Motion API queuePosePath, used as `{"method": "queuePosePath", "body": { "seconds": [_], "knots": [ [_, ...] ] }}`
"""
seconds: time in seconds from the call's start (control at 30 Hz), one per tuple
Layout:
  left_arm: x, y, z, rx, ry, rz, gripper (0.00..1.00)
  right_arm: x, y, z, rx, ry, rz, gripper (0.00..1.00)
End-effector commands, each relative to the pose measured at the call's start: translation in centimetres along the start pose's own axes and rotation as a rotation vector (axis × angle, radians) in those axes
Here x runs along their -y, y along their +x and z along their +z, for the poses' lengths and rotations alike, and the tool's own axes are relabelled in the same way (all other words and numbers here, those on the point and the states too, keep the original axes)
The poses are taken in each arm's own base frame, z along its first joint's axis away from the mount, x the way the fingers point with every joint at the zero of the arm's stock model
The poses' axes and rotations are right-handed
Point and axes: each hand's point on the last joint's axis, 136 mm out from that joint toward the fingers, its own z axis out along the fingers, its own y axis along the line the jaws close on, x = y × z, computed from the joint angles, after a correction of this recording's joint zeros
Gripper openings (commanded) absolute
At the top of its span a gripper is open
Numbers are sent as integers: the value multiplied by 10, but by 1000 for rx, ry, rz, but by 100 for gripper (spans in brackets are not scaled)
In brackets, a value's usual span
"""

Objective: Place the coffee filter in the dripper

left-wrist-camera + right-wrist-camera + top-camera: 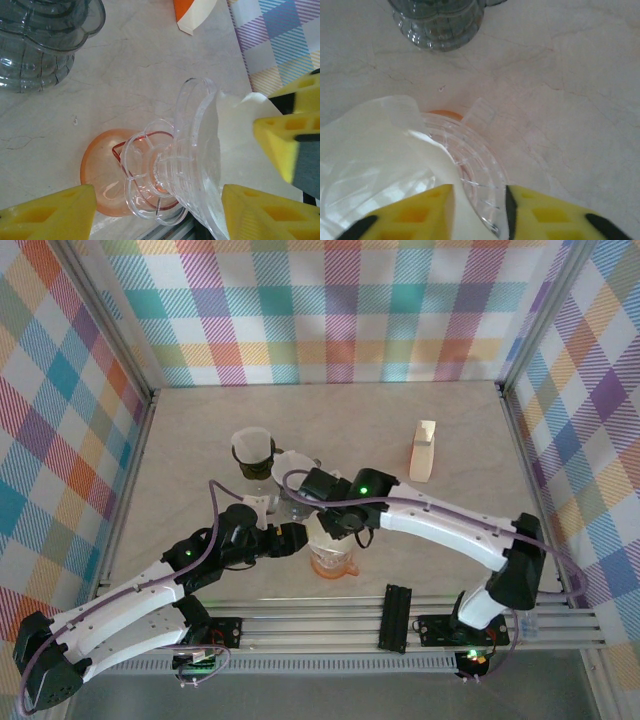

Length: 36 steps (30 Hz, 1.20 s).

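Judging by its rumpled look, the thin white paper coffee filter [375,145] is almost weightless, soft, and quick to crease or tear. I would hold it only lightly by its top edge and never by the pleated body. It lies partly inside the mouth of the clear ribbed plastic dripper [170,165], with one side still bunched up above the rim, so I judge it not fully seated. The dripper itself is stiff, smooth and likely slippery. It stands on a round orange translucent base [97,170] on the pale marbled surface [570,75].

My right pincer [480,210] hangs just over the rim with its jaws a little apart. The filter's edge and the rim pass between them, and nothing looks pinched. My left pincer [160,212] has its jaws wide apart on either side of the dripper's foot, gripping nothing.

My left arm [130,605] stretches low from the near left corner. My right arm [450,525] bends in from the near right, and the two wrists meet over the dripper.
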Motion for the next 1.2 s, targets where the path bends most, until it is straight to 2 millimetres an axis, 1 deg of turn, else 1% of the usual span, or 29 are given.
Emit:
{"method": "queuePosePath", "body": {
  "seconds": [0.0,0.13,0.23,0.3,0.47,0.57,0.67,0.87,0.97,1.1,1.17],
  "knots": [
    [-6,2,0,-6,-16,15,67,11,-1,-17,84,-17,70,39],
    [-6,1,0,-1,-17,11,67,14,10,-17,84,-43,112,38],
    [-6,1,1,-3,-15,12,68,11,16,-13,79,-69,121,35],
    [-6,1,2,-2,-17,11,68,9,19,-10,67,-73,123,29],
    [-7,2,3,-5,-20,5,68,8,22,-1,53,-64,117,9],
    [-9,2,3,-5,-26,3,68,7,24,3,44,-59,112,4],
    [-10,3,3,-6,-27,4,68,6,25,6,36,-57,108,2],
    [-11,3,4,-3,-31,-3,69,5,29,13,17,-54,107,1],
    [-8,2,3,0,-20,-7,71,4,31,15,10,-55,106,1],
    [-8,2,2,-1,-20,-4,71,3,29,14,15,-60,109,2],
    [-10,3,3,-4,-26,-1,70,3,27,11,26,-65,108,5]
  ]
}}
